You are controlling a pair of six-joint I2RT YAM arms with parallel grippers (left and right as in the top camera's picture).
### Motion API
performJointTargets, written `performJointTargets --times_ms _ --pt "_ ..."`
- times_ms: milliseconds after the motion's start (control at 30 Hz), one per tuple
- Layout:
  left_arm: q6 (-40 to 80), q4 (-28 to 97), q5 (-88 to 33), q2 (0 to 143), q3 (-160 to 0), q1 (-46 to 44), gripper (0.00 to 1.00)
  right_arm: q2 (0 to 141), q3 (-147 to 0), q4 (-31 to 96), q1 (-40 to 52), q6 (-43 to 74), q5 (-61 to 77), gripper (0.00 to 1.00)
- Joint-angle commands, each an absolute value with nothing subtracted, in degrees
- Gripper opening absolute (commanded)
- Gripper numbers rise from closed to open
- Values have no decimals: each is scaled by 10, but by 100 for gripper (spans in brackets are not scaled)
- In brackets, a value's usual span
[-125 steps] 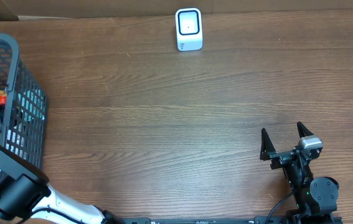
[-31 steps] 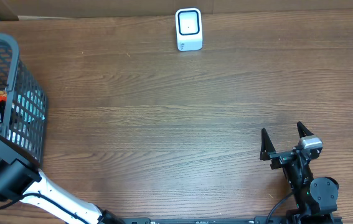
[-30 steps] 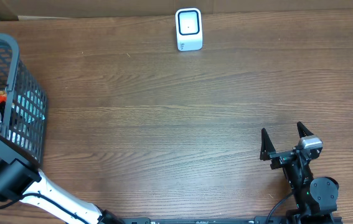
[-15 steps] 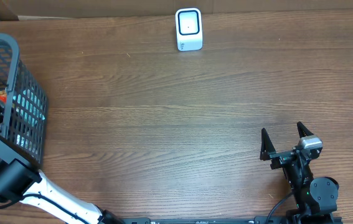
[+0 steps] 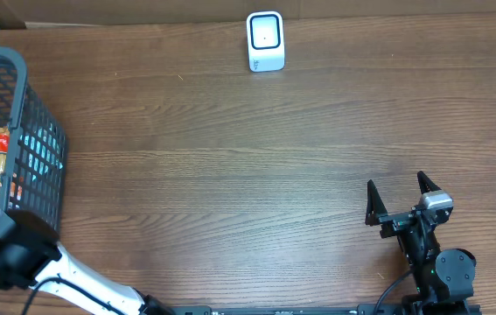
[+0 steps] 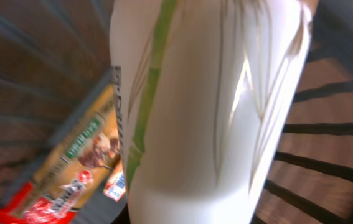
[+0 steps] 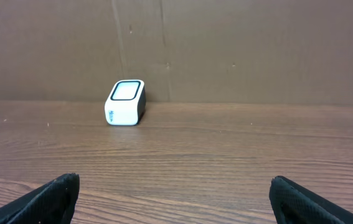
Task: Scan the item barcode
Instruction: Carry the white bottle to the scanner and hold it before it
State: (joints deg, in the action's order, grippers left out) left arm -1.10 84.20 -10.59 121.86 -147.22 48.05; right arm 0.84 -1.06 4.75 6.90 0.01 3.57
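- The left arm (image 5: pixel 20 254) reaches into the mesh basket (image 5: pixel 42 131) at the left edge of the table (image 5: pixel 230 175), since that's where the stuff to scan sits.
- The left gripper's fingers are hidden behind the item in the wrist view. It's closed, though, and looks to me like it's pinching the white pouch (image 6: pixel 213 106), which fills that camera.
- So the pouch is in the basket, right up against the wrist camera, above an orange snack packet (image 6: pixel 70 168) lying lower down.
- Looks-wise it's glossy white soft plastic with thin printed leaf lines catching the light, a thin green stripe down one side, and it's plump at the bottom. There's no barcode on the face I can see, and I can't tell where it is.
- The scanner (image 5: pixel 265 40) stands at the far edge, well apart from the basket, so I'd guess the pouch needs carrying across.
- The right gripper (image 5: pixel 395 180) is parked front right, jaws spread wide with nothing in them, presumably to stay out of the way.
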Motion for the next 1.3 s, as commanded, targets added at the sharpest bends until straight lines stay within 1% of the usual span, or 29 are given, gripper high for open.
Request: performJointTargets --times_ms 0,133,233,300,367,500,700,800,967,1267 --pt "1 857 -132 1120 -1544 450 4 2 -4 45 71 2 32 100" --pt "0 876 -114 1045 -1548 386 4 2 -4 45 71 2 32 100" --pt "1 905 -74 1011 -1548 309 4 2 -4 45 71 2 32 100" --pt "11 928 -31 1004 -1548 243 4 2 -4 45 71 2 32 100" --pt "21 948 -9 1007 -1545 182 4 2 -4 45 71 2 32 100" --pt "55 968 -18 1025 -1502 73 4 2 -4 45 71 2 32 100" --pt "124 931 21 1066 -1385 -91 4 2 -4 45 71 2 32 100" --pt "187 891 63 1098 -1326 -162 4 2 -4 45 71 2 32 100" --pt "289 830 79 1180 -1267 -240 4 2 -4 45 71 2 32 100" --pt "444 807 105 1319 -1260 -310 4 2 -4 45 71 2 32 100"
